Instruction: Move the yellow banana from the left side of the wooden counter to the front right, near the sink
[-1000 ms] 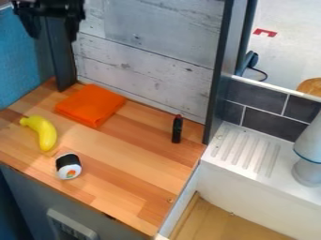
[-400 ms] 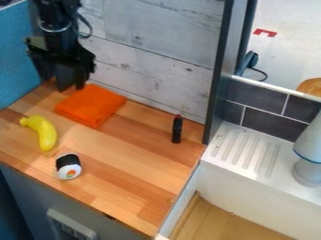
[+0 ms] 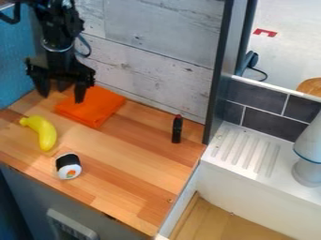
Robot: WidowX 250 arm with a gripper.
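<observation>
Where the wooden table comes nearest, at the left, a toy sushi roll is found: white, black-banded, lying on its side.

Next, further left and slightly beyond: one yellow toy banana, curved, laid flat.

To the right, near the dark upright post: one small black bottle, red-tipped, apparently standing.

At the right, beyond the table's edge: one white ribbed ledge, set before dark tiles.

At the far left of the table: one orange cloth, folded into a flat pad. It is judged light, soft and limp, unlikely to be broken and not slippery. A hold would best be taken at a near corner or folded edge, with all layers pinched together, since the top layer alone might be pulled open.

Above the cloth's left part: one black gripper, hung downward, its fingers spread, nothing seen pinched between them. Whether the cloth is touched cannot be told.

Farthest: one wall of pale planks.
</observation>
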